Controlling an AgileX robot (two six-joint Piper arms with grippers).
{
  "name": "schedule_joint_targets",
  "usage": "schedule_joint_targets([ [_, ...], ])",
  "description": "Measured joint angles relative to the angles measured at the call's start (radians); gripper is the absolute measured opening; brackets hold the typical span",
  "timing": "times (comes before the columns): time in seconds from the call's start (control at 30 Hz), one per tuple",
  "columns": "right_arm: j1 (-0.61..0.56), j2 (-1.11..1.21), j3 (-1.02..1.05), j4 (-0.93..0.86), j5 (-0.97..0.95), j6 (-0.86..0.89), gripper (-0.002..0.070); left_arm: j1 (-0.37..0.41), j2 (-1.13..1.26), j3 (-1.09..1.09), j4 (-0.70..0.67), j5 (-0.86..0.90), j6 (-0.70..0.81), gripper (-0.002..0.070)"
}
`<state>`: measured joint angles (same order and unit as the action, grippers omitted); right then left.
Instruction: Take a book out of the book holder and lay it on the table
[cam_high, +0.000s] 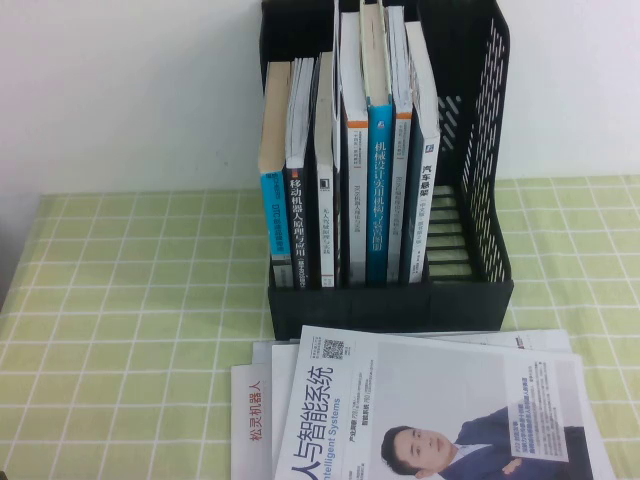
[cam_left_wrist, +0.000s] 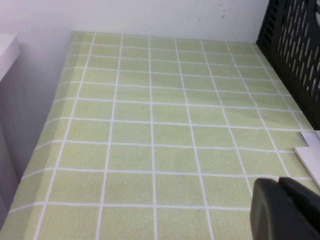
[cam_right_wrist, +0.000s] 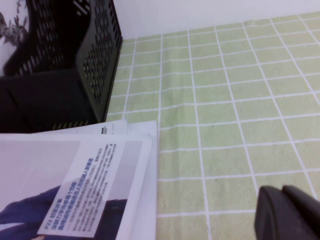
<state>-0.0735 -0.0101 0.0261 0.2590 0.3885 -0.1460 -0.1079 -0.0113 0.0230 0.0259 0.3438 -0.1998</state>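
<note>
- Your book (cam_high: 424, 190) stands upright in the book holder (cam_high: 478, 150), rightmost of the row: thin, with a white spine and dark characters near the top.
- The holder sits on the green gridded desk (cam_high: 130, 300), with the white magazine (cam_high: 440, 420) lying just in front of it.
- Your right tool (cam_right_wrist: 289, 212) is pressed together, empty, over bare cloth beside the magazine.
- Your left tool (cam_left_wrist: 285, 207) hovers over the desk to the holder's left (its fingers' state you cannot tell).
</note>
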Motion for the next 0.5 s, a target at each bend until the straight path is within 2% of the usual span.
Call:
schedule_joint_targets([
  [0.5,0.000,0.000,0.000,0.000,0.000,0.000,-0.0002,0.000,0.000,0.000,0.000,0.000,0.013,-0.0003],
])
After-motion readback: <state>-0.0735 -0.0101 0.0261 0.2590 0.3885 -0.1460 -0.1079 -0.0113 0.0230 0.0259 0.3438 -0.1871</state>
